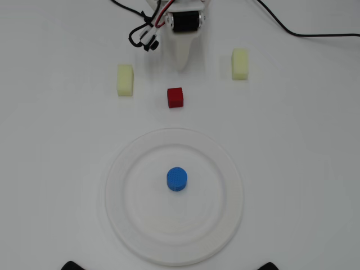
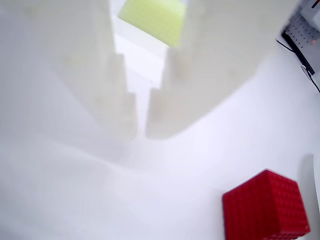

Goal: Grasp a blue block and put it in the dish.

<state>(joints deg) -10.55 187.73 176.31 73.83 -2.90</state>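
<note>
Sitting near the middle of the dish point(image 1: 121, 216), your blue block point(image 1: 177, 179) stands flat on its round base in the overhead view, textured top facing up. The dish lies on the white table point(image 1: 50, 169), in the lower half of that view.

Above the dish rim you see a red cube point(image 1: 175, 97), clear of the plate. To its left and right, a little farther up, two pale yellow blocks point(image 1: 125, 80) point(image 1: 240, 63) rest well apart from each other.

Your gripper point(image 1: 182, 64) points down from the top edge, its tip just above the cube and between the yellow blocks. In the wrist view the gripper point(image 2: 141, 112) has its jaws drawn nearly together with only a narrow slit between the tips, and it grasps nothing. There the cube point(image 2: 265, 207) sits low at the right, and one yellow block point(image 2: 152, 19) shows beyond the fingers. Black cables point(image 1: 304, 32) trail across the table's top.
</note>
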